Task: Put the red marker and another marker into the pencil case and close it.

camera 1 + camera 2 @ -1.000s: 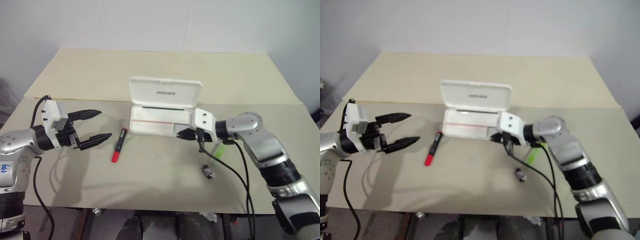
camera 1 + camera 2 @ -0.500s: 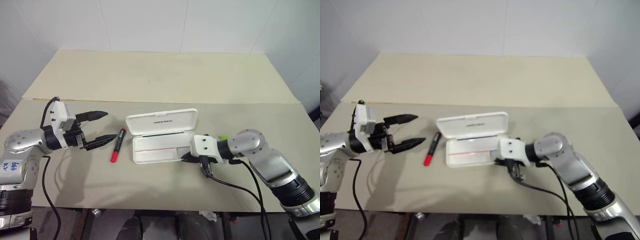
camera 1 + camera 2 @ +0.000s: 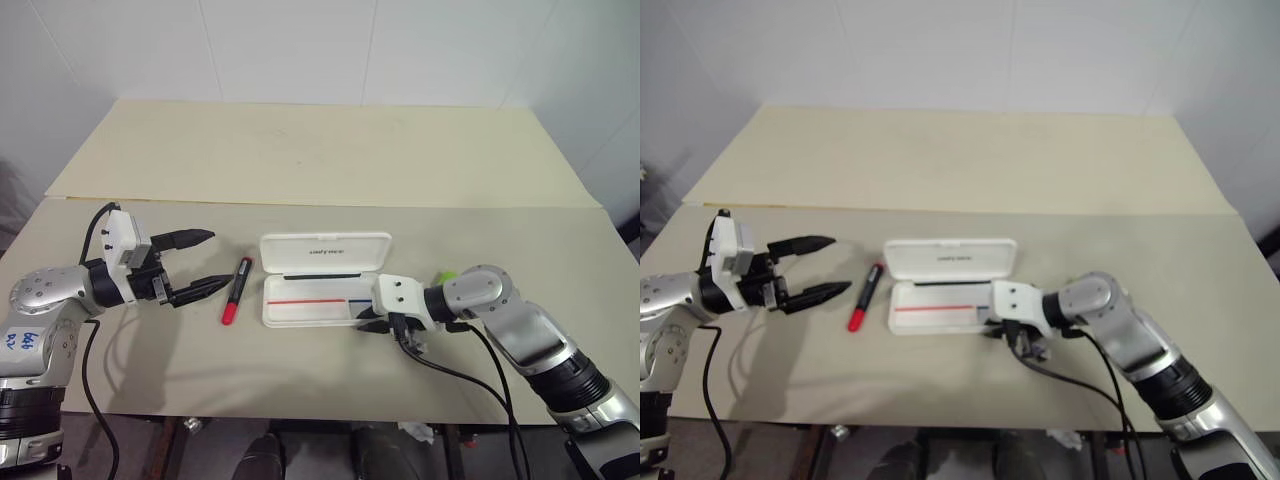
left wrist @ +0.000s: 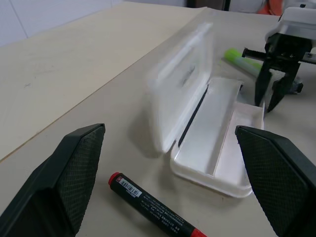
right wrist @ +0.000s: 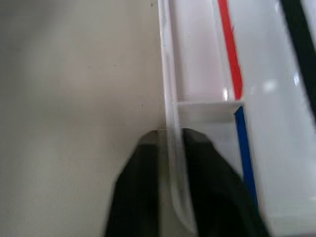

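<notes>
The case (image 3: 322,290) lies open on the table, lid up. My right gripper (image 5: 170,148) straddles its front wall, one finger each side, just loosening. It's light, stiff plastic and will skid if pushed. My left gripper (image 3: 197,262) hangs wide open, empty, beside the red marker (image 3: 235,290): slim, smooth, likely to roll, so I'd pinch mid-barrel. The green marker (image 4: 240,59) lies behind my right gripper.

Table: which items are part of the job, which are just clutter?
Job:
- red marker, on the table
- green highlighter, beyond the case
- pencil case, lid open, nothing in it

Clutter:
- small dark lump under the right gripper
</notes>
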{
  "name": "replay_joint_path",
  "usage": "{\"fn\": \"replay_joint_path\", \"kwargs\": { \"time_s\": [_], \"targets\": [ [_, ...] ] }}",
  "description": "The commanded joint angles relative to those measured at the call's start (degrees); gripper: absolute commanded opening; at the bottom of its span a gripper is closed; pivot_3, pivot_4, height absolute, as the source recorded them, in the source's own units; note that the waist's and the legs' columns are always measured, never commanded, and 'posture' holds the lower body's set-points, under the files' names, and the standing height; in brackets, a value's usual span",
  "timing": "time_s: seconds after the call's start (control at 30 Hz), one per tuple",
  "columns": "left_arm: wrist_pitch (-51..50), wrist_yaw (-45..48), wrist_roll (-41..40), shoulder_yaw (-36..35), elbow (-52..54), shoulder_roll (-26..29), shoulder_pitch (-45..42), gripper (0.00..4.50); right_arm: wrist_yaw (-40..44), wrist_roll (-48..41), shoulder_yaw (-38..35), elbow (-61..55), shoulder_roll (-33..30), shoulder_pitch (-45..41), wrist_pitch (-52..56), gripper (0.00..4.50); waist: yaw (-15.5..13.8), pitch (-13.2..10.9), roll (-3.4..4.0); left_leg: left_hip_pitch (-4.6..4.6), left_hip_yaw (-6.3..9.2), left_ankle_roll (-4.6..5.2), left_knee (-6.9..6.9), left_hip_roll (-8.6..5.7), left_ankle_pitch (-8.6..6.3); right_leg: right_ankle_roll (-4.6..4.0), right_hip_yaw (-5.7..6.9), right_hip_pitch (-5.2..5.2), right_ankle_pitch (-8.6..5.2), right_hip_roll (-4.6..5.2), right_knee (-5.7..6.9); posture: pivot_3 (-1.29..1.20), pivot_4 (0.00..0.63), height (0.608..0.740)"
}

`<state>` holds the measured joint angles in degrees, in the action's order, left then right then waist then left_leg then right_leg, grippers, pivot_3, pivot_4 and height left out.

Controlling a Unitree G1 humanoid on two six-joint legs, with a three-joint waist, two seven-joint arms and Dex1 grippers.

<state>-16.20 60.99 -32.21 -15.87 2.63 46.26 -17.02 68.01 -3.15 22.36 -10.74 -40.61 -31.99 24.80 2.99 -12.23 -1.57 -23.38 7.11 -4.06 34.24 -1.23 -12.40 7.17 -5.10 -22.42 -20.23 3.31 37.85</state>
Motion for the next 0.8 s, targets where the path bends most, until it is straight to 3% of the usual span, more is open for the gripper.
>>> {"fn": "replay_joint_path", "kwargs": {
  "time_s": [0.03, 0.23, 0.27, 0.63, 0.8],
  "targets": [
    [0.2, -0.3, -0.6, -2.2, 2.0, 0.8, 0.3, 4.50, 0.4, 0.1, 0.3, -0.4, 0.4, -0.4, -1.2, 2.16, 0.0, 0.0, 0.00, 0.00, 0.00, 0.00, 0.00, 0.00, 0.00, 0.00, 0.00, 0.00, 0.00, 0.00, 0.00, 0.00, 0.150, 0.740],
    [0.1, -0.4, -0.7, -2.1, 2.1, 0.7, 0.3, 4.50, 0.6, 0.1, -0.1, -1.1, 0.5, -0.6, -1.2, 4.34, 0.0, 0.0, 0.00, 0.00, 0.00, 0.00, 0.00, 0.00, 0.00, 0.00, 0.00, 0.00, 0.00, 0.00, 0.00, 0.00, 0.150, 0.740],
    [0.2, -0.5, -0.6, -2.1, 2.1, 0.7, 0.3, 4.50, 0.7, 0.0, -0.2, -1.2, 0.4, -0.6, -1.2, 4.49, 0.0, 0.0, 0.00, 0.00, 0.00, 0.00, 0.00, 0.00, 0.00, 0.00, 0.00, 0.00, 0.00, 0.00, 0.00, 0.00, 0.150, 0.740],
    [0.2, -1.2, -0.5, -1.3, 2.8, -0.3, 0.4, 4.50, 1.7, -2.9, -3.8, -3.9, -1.8, 0.7, -1.4, 4.49, 0.0, 0.0, 0.00, 0.00, 0.00, 0.00, 0.01, 0.00, 0.00, 0.00, 0.00, 0.01, 0.00, 0.00, 0.01, 0.00, 0.150, 0.740],
    [-0.1, -3.2, -0.7, -1.4, 5.3, -1.6, 2.4, 4.50, 2.2, -8.4, -9.4, -4.7, -1.4, 2.2, -5.3, 4.49, 0.0, 0.0, 0.00, 0.01, -0.01, 0.00, 0.01, 0.00, 0.00, 0.00, 0.00, 0.02, 0.00, 0.00, 0.00, 0.00, 0.150, 0.740]
  ]
}}
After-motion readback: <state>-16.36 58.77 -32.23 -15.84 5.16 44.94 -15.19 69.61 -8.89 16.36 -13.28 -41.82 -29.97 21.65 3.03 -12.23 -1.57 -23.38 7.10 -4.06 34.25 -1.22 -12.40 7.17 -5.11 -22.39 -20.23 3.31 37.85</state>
